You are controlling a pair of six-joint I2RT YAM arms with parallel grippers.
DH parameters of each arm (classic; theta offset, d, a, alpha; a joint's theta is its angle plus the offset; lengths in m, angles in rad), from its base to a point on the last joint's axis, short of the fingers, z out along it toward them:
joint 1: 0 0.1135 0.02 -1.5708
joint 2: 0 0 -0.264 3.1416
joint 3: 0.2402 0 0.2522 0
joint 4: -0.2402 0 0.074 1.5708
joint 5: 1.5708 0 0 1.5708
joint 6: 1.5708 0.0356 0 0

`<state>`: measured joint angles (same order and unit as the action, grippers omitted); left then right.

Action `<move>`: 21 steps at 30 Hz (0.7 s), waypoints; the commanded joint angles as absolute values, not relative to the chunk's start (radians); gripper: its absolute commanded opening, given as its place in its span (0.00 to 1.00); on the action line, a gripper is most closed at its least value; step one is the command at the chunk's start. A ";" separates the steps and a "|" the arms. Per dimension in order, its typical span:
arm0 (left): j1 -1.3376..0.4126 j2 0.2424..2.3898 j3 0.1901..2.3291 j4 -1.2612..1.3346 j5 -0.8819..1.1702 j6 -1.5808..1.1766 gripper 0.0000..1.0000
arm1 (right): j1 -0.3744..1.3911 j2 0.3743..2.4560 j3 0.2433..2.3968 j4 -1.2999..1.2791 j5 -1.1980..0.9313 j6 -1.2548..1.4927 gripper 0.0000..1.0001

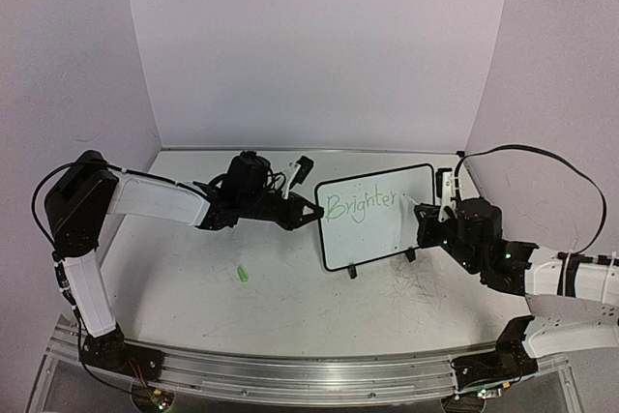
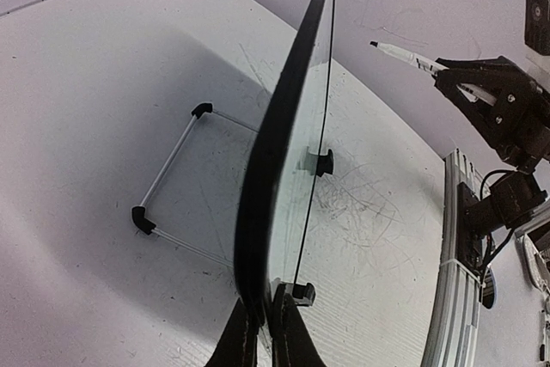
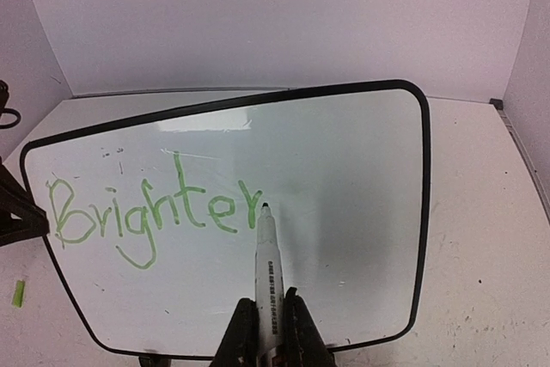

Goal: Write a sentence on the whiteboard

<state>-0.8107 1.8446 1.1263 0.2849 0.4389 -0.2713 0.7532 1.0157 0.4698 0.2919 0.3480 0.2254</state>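
The whiteboard [image 1: 372, 239] stands tilted on little black feet at mid-table. One green word of the sentence [image 3: 155, 212], "Brighter", runs across its upper left. My left gripper [image 2: 265, 307] is shut on the board's left edge [image 2: 284, 126], seen edge-on there. My right gripper [image 3: 268, 311] is shut on a white marker [image 3: 268, 264]. The marker's tip sits just right of the last "r", at or very near the surface; contact cannot be told. From above, the right gripper [image 1: 430, 215] is at the board's right side and the left gripper [image 1: 317, 212] at its left.
A small green cap [image 1: 242, 275] lies on the scuffed tabletop left of the board, also low left in the right wrist view as the cap [image 3: 17, 292]. A wire stand [image 2: 172, 169] props the board from behind. Walls enclose three sides; a metal rail [image 1: 290, 369] runs along the near edge.
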 commanded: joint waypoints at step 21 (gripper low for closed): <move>-0.821 1.788 1.157 0.204 0.267 -0.191 0.00 | 0.752 1.049 0.519 0.308 0.306 0.195 0.00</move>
